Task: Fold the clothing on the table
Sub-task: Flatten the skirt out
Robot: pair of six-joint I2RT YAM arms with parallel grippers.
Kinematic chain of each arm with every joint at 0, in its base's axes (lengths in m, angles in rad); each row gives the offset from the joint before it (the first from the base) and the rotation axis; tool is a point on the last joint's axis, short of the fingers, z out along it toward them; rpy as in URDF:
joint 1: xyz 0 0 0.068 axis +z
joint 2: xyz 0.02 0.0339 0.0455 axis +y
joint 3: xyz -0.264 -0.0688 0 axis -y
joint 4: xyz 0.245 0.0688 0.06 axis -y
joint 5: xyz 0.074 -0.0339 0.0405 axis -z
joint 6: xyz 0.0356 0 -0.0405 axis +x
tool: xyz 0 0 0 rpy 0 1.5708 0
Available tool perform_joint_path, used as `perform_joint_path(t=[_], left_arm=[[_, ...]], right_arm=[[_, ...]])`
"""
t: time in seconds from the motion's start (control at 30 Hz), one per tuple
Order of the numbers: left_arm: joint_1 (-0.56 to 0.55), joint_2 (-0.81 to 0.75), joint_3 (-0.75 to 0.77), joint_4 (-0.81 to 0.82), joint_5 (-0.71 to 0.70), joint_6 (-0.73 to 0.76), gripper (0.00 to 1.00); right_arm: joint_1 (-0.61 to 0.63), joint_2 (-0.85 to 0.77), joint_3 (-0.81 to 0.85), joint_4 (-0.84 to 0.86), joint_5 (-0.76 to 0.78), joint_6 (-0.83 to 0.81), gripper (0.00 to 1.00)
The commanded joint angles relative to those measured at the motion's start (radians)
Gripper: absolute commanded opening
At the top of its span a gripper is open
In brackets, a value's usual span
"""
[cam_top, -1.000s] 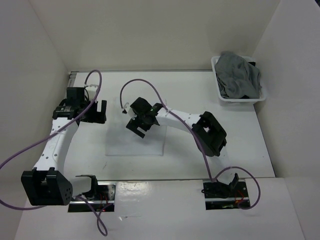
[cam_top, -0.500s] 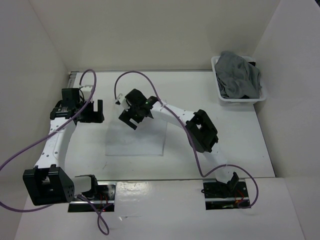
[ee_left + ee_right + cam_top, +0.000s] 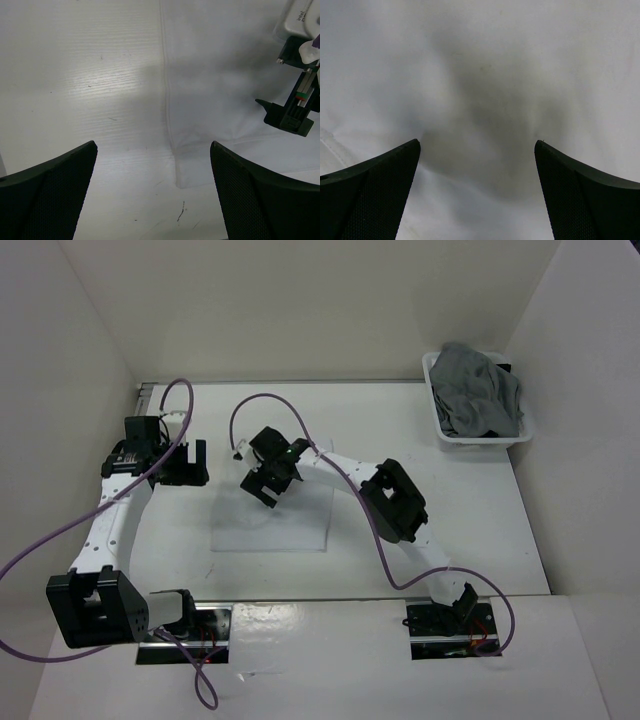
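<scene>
The clothing (image 3: pixel 290 530) is a white garment lying flat as a rectangle on the white table (image 3: pixel 400 425). My right gripper (image 3: pixel 262 487) hovers open over its middle; in the right wrist view white cloth (image 3: pixel 480 75) fills the frame between the open fingers of that gripper (image 3: pixel 477 145). My left gripper (image 3: pixel 186 466) stands open above bare table just left of the garment. In the left wrist view the left gripper (image 3: pixel 152 150) straddles the hemmed edge and corner of the clothing (image 3: pixel 220 100), with nothing held.
A white basket (image 3: pixel 436 400) at the far right corner holds crumpled grey clothes (image 3: pixel 480 395). White walls enclose the table on three sides. The right gripper's body (image 3: pixel 292 107) shows at the right edge of the left wrist view. Purple cables arc above both arms.
The right gripper has moved left and down toward the garment's middle. The left gripper shifted slightly left, then held still. Both stayed open.
</scene>
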State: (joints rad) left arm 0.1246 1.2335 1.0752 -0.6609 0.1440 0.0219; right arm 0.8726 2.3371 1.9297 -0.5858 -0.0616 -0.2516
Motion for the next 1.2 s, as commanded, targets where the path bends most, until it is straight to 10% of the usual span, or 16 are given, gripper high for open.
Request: perform_joint_path(t=[0.0,1.17], left_arm=[[0.003,0.003,-0.003,0.024,0.026,-0.002,1.0],[0.003,0.021,-0.003,0.015,0.045,0.007,1.0]], right_arm=[[0.002,-0.01,-0.003,0.001,-0.004,-0.009,0.99],[-0.026,-0.09,-0.288,-0.074,-0.103,-0.143,0.99]])
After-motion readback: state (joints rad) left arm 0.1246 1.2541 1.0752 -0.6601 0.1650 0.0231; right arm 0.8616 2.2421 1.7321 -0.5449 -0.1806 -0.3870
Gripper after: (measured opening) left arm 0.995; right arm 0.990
